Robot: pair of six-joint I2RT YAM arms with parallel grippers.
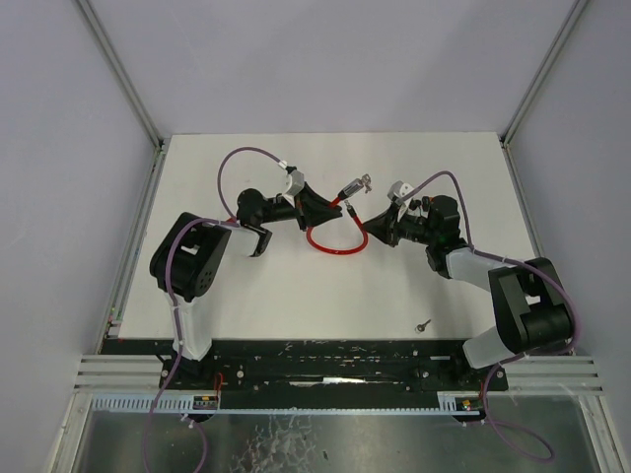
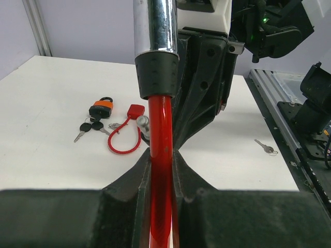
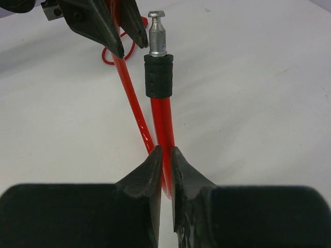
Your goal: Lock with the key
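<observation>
Cable (image 2: 160, 129) mid-tabletop (image 1: 256, 296) — left end effector (image 2: 161, 168) clamped under barrel (image 2: 155, 31), right end effector (image 3: 164, 157) clamped under pin (image 3: 156, 33). We line pin square to barrel, push slowly; key (image 1: 423, 324) lies apart, toward near edge.

red cable lock (image 2: 161, 134) looped between left hand (image 1: 333, 205) and right hand (image 1: 372, 225), both clamped on it; small key (image 1: 424, 324) flat on worktop (image 1: 296, 296), well apart from right hand.

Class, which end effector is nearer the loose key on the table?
Right. The right end effector is beyond the key, slightly left; the left end effector lies farther left.
</observation>
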